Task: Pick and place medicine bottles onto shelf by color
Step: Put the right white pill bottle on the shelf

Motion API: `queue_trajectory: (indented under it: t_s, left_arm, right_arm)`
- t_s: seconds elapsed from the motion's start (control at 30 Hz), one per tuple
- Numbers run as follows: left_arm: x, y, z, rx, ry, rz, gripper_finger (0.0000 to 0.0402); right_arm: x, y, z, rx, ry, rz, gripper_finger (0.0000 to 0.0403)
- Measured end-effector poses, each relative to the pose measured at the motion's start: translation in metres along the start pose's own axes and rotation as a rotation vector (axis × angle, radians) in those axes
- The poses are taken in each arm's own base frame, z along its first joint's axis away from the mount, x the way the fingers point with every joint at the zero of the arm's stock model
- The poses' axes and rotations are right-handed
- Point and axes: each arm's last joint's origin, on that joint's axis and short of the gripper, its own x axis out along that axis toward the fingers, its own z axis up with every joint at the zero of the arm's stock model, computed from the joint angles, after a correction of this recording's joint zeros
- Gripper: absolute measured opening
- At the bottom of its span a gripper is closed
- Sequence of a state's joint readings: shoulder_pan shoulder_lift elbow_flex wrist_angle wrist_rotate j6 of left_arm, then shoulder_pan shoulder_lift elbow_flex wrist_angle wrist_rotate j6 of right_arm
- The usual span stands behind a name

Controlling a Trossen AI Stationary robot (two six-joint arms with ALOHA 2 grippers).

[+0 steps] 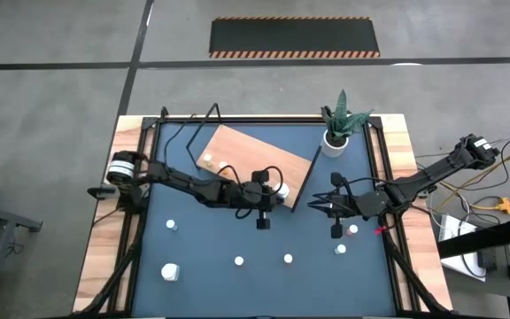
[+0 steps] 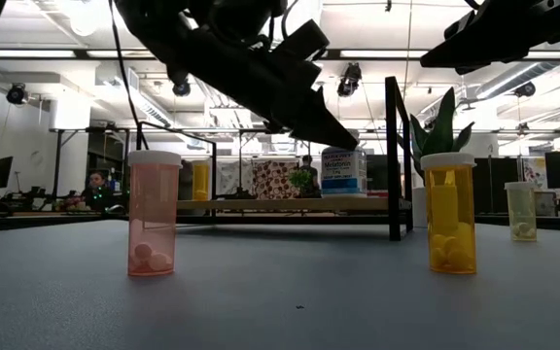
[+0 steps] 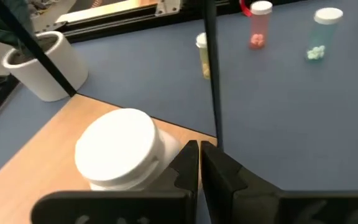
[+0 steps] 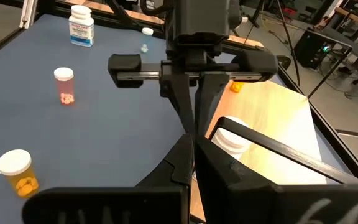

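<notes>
The wooden shelf lies tilted in the middle of the far half of the table. A big white medicine bottle stands upright on the shelf's right corner. It shows a blue label in the low view. My left gripper is shut and slants down, its tips right beside this bottle's cap. My right gripper is shut and hovers over the table just right of the shelf, holding nothing. Two small bottles stand on the shelf's left part. My left gripper has its shut fingers right beside the big white bottle's cap, coming slanting from above and from the table's left. Whether they touch the cap, I cannot tell. The bottle stands upright on the shelf board.
Small bottles stand scattered on the blue tabletop: a pink one, an orange one, a yellowish one and several near the near edge. Another big white bottle stands near left. A potted plant stands far right.
</notes>
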State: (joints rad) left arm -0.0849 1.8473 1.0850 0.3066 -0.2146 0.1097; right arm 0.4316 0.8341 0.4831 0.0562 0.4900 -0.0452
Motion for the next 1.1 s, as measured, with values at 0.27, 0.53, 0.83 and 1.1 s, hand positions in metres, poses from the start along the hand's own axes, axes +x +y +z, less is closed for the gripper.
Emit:
queue_trajectory:
  t_s: [0.27, 0.53, 0.83, 1.1]
  left_arm:
    - [0.0, 0.0001, -0.0006, 0.0, 0.002, 0.002, 0.0]
    - [0.0, 0.0002, -0.0007, 0.0, 0.003, 0.003, 0.0]
    - [0.0, 0.0002, -0.0001, -0.004, -0.005, 0.004, 0.0]
    - [0.0, 0.0004, 0.0017, -0.007, -0.022, 0.006, 0.0]
  right_arm:
    - [0.0, 0.0, 0.0, 0.0, 0.0, 0.0, 0.0009]
    - [0.0, 0.0, 0.0, 0.001, 0.0, 0.0, 0.0009]
    - [0.0, 0.0, 0.0, 0.001, 0.0, 0.0, 0.0009]
    - [0.0, 0.0, 0.0, 0.001, 0.0, 0.0, 0.0009]
